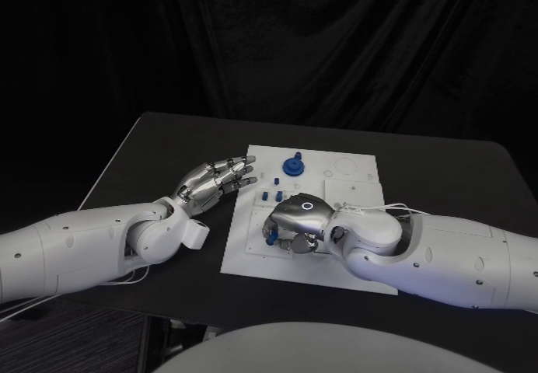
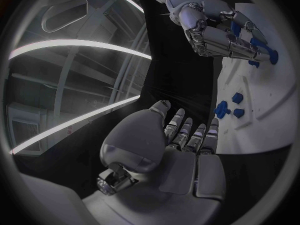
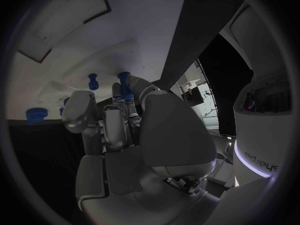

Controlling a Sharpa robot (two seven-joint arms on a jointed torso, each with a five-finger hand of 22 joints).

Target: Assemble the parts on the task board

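Now your right hand (image 1: 294, 225) pinches a blue part (image 3: 125, 81) over the task board (image 1: 353, 183); lower it squarely. Your left hand (image 1: 213, 183) waits spread and empty at the board's left edge.

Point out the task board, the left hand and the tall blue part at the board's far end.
Task board (image 1: 353, 177), head view, bare white surface near its far right corner.
Left hand (image 1: 213, 183), head view, middle of the silver hand.
Tall blue part (image 1: 294, 166), head view, its round body.
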